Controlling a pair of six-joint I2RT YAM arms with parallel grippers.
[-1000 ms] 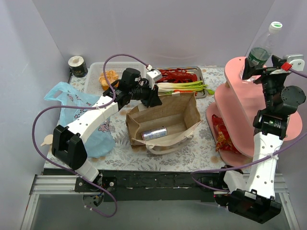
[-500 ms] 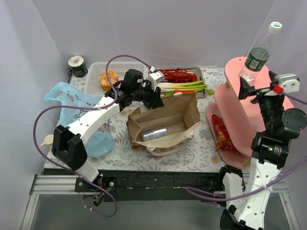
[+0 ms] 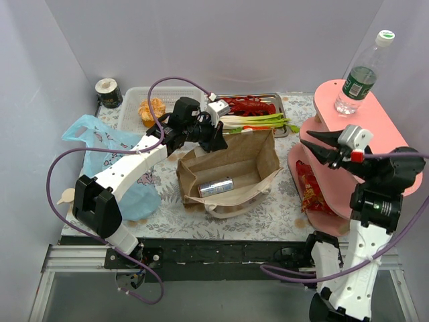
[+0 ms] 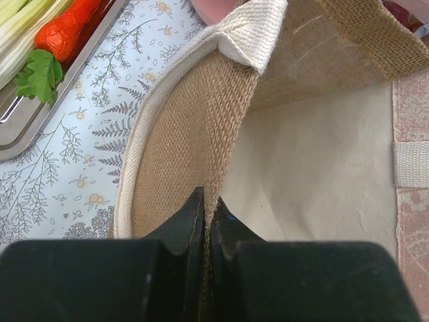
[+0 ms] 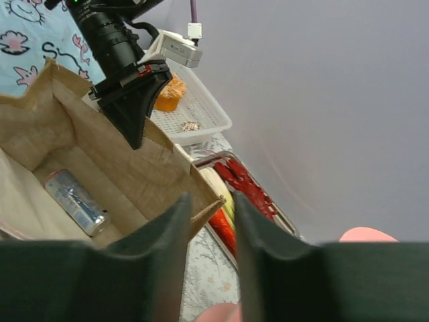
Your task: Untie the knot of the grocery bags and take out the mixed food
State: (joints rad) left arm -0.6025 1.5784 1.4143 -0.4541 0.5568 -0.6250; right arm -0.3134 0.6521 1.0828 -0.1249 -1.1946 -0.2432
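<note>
The right arm has swung down from the pink tiered stand [image 3: 385, 127]. Its right pincer [image 3: 310, 150], closing, now points at the open brown woven bag [image 3: 234, 161] on the table [image 3: 281, 208].

Left wrist: the left pincer [image 4: 209, 218] is clenched on the bag's rim.

Right wrist: a slim silver drink can [image 5: 75, 199] lies inside the bag, and an orange cupcake-like piece [image 5: 171, 94] sits in the white slotted basket [image 5: 201, 114].

Plain pale-lilac walls [image 3: 234, 40] enclose three sides of a worktop [image 3: 281, 211] covered in floral-print cloth; a black rail [image 3: 221, 251] and aluminium frame [image 3: 67, 258] border its near edge.
</note>
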